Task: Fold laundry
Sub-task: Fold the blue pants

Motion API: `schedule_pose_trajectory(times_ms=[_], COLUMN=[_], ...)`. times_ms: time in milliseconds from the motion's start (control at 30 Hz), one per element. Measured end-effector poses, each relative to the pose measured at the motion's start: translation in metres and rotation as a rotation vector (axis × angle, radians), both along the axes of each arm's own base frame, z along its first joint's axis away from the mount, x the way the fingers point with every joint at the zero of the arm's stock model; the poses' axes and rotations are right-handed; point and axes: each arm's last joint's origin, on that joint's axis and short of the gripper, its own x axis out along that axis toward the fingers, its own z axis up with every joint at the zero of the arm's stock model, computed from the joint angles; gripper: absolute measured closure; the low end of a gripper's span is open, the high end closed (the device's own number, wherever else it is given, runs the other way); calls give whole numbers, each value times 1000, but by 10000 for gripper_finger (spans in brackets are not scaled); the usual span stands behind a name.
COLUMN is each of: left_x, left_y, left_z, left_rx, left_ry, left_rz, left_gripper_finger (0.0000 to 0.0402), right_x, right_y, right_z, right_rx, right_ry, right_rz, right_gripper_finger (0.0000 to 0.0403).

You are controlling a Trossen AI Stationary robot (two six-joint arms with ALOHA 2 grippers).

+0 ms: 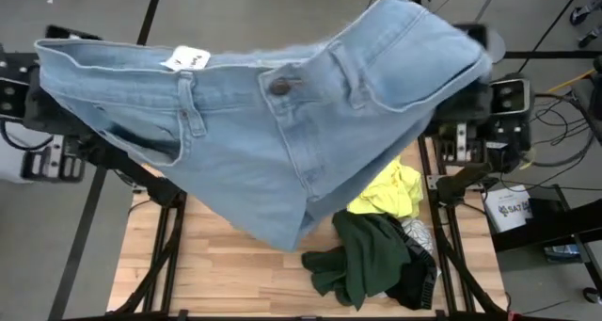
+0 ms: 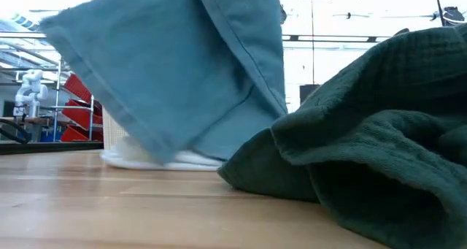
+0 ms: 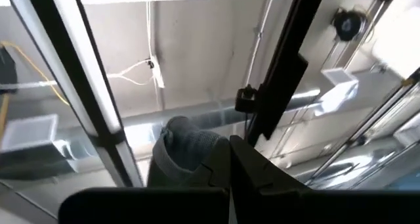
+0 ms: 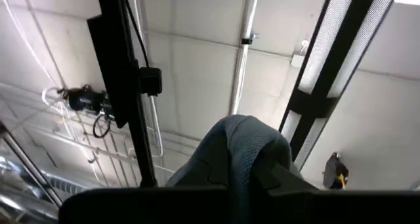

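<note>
Laundry is split between the air and the table (image 1: 216, 264). Nearest me, low on the wood, a dark green cloth (image 2: 365, 147) lies crumpled, with a yellow one (image 1: 390, 194) just behind it and a black piece (image 1: 419, 283) tucked at its right side. Above them hangs a pair of light blue denim jeans (image 1: 273, 123), stretched wide by the waistband, one leg drooping down close to the table in front of a white tub (image 2: 120, 143). Both arms are raised high, wrists tilted toward the ceiling. The left gripper (image 3: 226, 161) has its jaws closed tight on a bunched fold of denim, and the right gripper (image 4: 246, 168) is likewise clamped on a rolled hump of it at the other end.
</note>
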Motion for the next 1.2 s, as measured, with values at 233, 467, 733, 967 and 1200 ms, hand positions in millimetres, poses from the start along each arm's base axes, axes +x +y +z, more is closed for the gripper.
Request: schedule_pose_trajectory(times_ms=[233, 467, 733, 967, 1200], left_x=[2, 0, 24, 56, 89], left_y=[9, 20, 18, 25, 28], left_z=[24, 25, 7, -55, -125], left_rx=[-60, -51, -57, -106, -257], left_ry=[-134, -143, 261, 994, 1292], left_rz=[168, 206, 273, 444, 505], left_gripper_finger=[401, 401, 402, 402, 402], right_x=[-18, -5, 25, 24, 9], right_y=[-13, -17, -27, -25, -20], right_z=[25, 27, 12, 11, 14], right_rx=[-142, -150, 124, 133, 147], right_ry=[-28, -1, 369, 420, 465], right_rz=[-93, -102, -270, -245, -177], right_gripper_finger=[403, 403, 403, 403, 403])
